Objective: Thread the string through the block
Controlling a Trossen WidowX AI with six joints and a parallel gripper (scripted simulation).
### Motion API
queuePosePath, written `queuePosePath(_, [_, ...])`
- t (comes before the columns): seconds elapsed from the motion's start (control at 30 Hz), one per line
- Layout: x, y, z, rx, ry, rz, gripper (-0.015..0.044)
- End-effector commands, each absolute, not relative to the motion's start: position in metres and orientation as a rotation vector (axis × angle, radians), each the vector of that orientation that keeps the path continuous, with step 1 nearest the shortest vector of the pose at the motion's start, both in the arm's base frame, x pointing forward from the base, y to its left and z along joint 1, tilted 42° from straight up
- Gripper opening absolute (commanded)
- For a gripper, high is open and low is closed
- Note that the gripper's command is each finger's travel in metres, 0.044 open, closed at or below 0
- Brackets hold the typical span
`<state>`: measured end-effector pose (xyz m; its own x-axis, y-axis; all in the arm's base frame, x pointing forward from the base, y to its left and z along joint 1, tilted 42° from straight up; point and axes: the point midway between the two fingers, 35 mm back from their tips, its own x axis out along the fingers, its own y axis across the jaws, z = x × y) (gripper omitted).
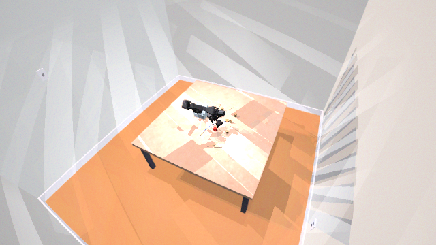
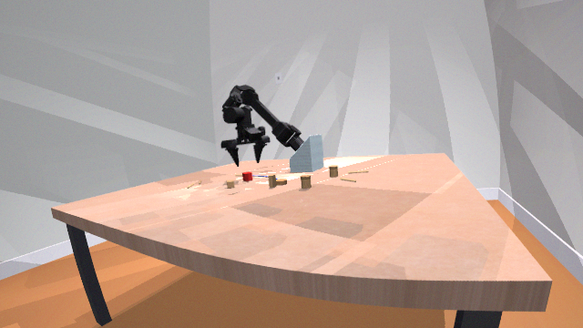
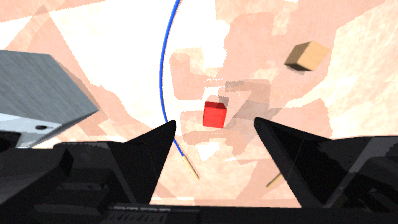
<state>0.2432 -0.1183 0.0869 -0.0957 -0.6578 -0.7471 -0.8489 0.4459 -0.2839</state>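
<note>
I read the gripper (image 1: 219, 124) (image 2: 248, 163) (image 3: 214, 122) as released, jaws wide. The thin wooden stick (image 1: 202, 133) (image 2: 239, 175) (image 3: 190, 167) lies on the table at the blue string's (image 1: 208, 126) (image 2: 261, 176) (image 3: 161, 75) end. I should centre over it, align pads across its length, clear the red block (image 1: 214, 128) (image 2: 247, 176) (image 3: 214, 115), descend vertically, then close gently.

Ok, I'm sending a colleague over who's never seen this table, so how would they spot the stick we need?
Find the pale blue-grey arm mount, then the small red block out on the table. Near it curves a blue string; the thin wooden stick is at its end. The other sticks have no string.
</note>
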Motion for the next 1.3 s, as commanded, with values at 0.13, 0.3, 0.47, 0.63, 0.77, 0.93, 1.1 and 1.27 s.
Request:
queuePosePath(0.13, [0.2432, -0.1183, 0.0869, -1.282, 1.824, 0.275, 0.0256])
queuePosePath(0.3, [0.2432, -0.1183, 0.0869, -1.282, 1.824, 0.275, 0.0238])
queuePosePath(0.47, [0.2432, -0.1183, 0.0869, -1.282, 1.824, 0.275, 0.0211])
queuePosePath(0.63, [0.2432, -0.1183, 0.0869, -1.282, 1.824, 0.275, 0.008])
queuePosePath(0.77, [0.2432, -0.1183, 0.0869, -1.282, 1.824, 0.275, 0.0])
queuePosePath(0.93, [0.2432, -0.1183, 0.0869, -1.282, 1.824, 0.275, 0.0])
queuePosePath(1.1, [0.2432, -0.1183, 0.0869, -1.282, 1.824, 0.275, 0.0])
queuePosePath(1.27, [0.2432, -0.1183, 0.0869, -1.282, 1.824, 0.275, 0.0])
